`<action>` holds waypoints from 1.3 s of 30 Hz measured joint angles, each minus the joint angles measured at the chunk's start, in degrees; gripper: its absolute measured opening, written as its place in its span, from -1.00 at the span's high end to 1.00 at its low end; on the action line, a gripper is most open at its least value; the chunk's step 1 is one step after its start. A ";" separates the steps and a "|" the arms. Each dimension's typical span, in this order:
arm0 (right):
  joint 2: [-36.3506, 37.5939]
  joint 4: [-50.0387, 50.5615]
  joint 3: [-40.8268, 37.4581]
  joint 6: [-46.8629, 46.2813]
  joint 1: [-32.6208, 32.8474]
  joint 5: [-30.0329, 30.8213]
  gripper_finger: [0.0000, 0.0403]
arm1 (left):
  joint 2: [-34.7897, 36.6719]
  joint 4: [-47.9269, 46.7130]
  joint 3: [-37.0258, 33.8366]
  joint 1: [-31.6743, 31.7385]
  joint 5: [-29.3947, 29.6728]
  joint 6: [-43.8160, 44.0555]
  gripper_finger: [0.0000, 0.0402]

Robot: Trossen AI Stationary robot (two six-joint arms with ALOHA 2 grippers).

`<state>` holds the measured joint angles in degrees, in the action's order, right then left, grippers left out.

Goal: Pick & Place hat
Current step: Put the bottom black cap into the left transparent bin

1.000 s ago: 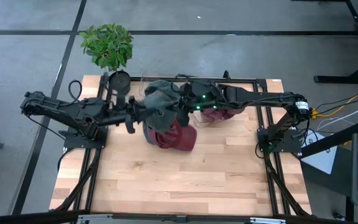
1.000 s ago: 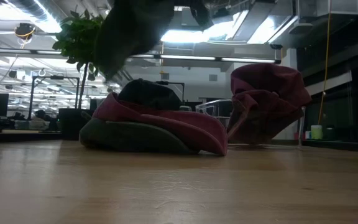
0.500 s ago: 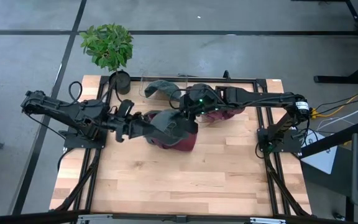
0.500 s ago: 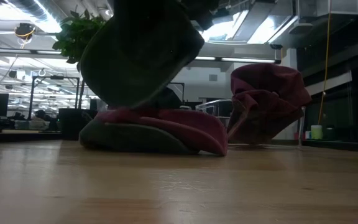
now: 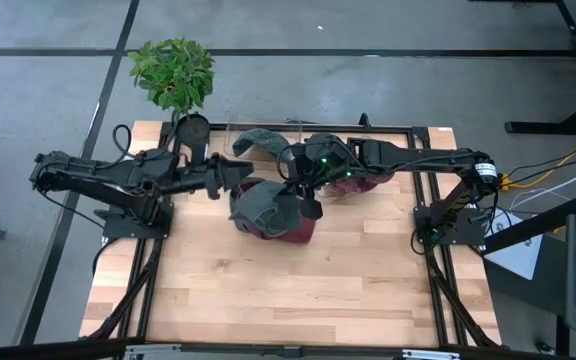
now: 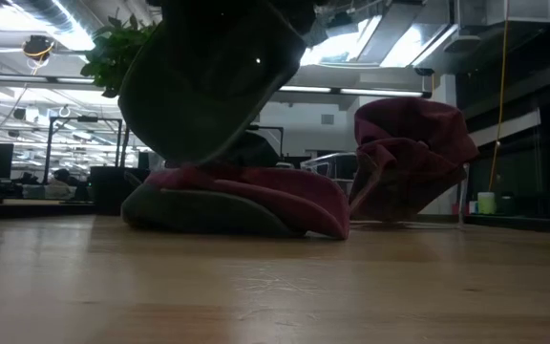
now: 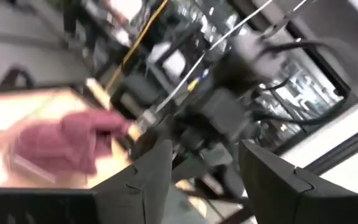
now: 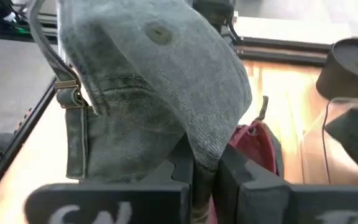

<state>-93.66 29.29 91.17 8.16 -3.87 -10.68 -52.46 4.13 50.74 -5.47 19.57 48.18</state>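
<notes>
A: What changed? Quick.

B: The left gripper (image 5: 230,178) has let go of the grey hat (image 5: 268,207). Its fingers (image 7: 151,177) stand apart with nothing between them in its wrist view.

A: So who has the hat?

B: The right gripper (image 5: 303,196) alone. Its fingers (image 8: 229,177) are pinched together on the hat's crown fabric, and the cap hangs from them.

A: Where is it hanging?

B: Over the maroon hat (image 5: 286,225) lying on the table (image 5: 268,290). A second ago it was up near the back edge; now it's lower and more forward. The low view shows the grey hat (image 6: 213,81) just above the maroon hat (image 6: 246,196); I can't tell if they touch.

A: Meaning?

B: Looks like a handover is done, and placing is what's left. Another maroon hat (image 5: 353,182) sits behind, under the right arm.

A: Risk?

B: Thin crown grip, so it could swing or slip.
</notes>
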 joint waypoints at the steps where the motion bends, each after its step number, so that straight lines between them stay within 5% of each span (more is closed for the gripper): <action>1: 0.00 -0.55 0.01 0.03 0.07 -0.03 0.85 | -0.40 -1.32 0.00 1.21 -2.66 1.48 0.11; 14: 0.00 -2.57 0.00 -0.12 1.41 -1.64 0.85 | -7.06 -4.33 0.00 10.45 -32.78 1.75 -0.12; 25: 0.01 -3.90 -0.01 -0.28 3.04 -4.09 0.84 | -7.37 -15.33 0.00 11.59 -34.56 -9.34 -0.24; 39: -0.01 -1.00 -0.01 -0.98 3.01 -4.52 0.86 | -6.23 -11.31 2.31 12.98 -34.09 -21.77 -0.24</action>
<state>-93.67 28.30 91.15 7.18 -0.85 -15.20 -58.70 -7.19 53.05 7.51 -14.52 26.41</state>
